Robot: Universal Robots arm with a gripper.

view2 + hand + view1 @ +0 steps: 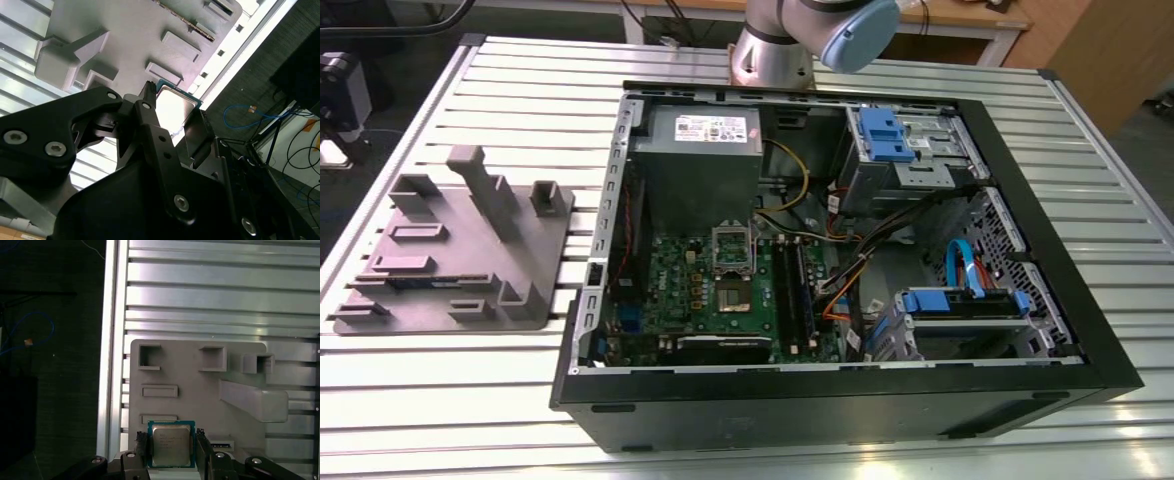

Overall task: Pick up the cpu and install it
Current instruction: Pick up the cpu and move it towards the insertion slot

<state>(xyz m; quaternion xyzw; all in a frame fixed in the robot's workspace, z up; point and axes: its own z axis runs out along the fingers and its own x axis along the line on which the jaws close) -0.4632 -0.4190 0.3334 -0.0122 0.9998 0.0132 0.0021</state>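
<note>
Progress check from my remote seat: the open PC case [1067,330] lay on its side. Its motherboard [680,270] faced up, and the socket [726,297] looked unlatched and waiting, so I'd call the install not yet done. The pick half looked sorted. In both wrist views the gripper [171,440] was over the grey fixture plate [200,405] with its fingers [141,445] clamped on opposite edges of the cpu [171,445], metal lid up. To me the chip seemed raised off the plate, though I couldn't swear to it. Everything sat on a ribbed aluminium table [454,420]. Past its edge were a dark floor [50,365], loose blue cable [30,325] and some wooden furniture [1081,50].
</note>
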